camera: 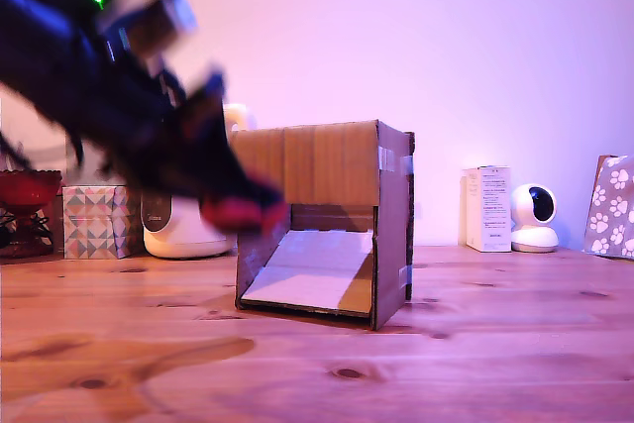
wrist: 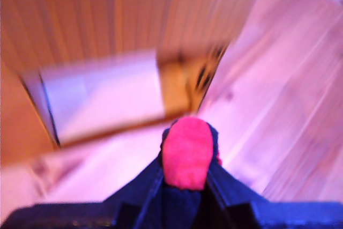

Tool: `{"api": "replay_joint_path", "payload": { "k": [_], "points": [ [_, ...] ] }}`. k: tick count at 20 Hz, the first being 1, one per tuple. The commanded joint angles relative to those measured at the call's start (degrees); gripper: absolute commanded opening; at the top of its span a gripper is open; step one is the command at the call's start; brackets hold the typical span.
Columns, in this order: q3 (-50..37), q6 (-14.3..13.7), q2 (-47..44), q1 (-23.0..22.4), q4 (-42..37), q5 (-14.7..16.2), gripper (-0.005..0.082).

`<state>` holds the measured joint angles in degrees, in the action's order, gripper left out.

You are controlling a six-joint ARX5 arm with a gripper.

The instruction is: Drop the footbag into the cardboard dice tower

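The cardboard dice tower (camera: 337,215) is a brown corrugated box on the wooden table with a front opening and a pale slanted ramp (camera: 312,269) inside. My gripper (camera: 243,210) is blurred in the exterior view, in front of the tower's left front edge, shut on the red and dark footbag (camera: 238,213). In the wrist view the footbag (wrist: 186,151) sits clamped between the dark fingers (wrist: 144,183), with the tower's opening and ramp (wrist: 104,97) just beyond it. Both views are motion-blurred.
A patterned tissue box (camera: 99,220) and a white rounded appliance (camera: 183,230) stand behind at the exterior view's left, with a red bowl (camera: 25,190). At the right stand a white carton (camera: 487,208), a small white camera (camera: 535,217) and a paw-print bag (camera: 611,205).
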<state>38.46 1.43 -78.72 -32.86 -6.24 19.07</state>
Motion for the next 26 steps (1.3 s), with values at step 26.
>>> {"api": "replay_joint_path", "payload": {
  "k": [26],
  "points": [
    [33.8,-3.6,-18.8,1.3,0.6,-1.6,0.0095]
  ]
}}
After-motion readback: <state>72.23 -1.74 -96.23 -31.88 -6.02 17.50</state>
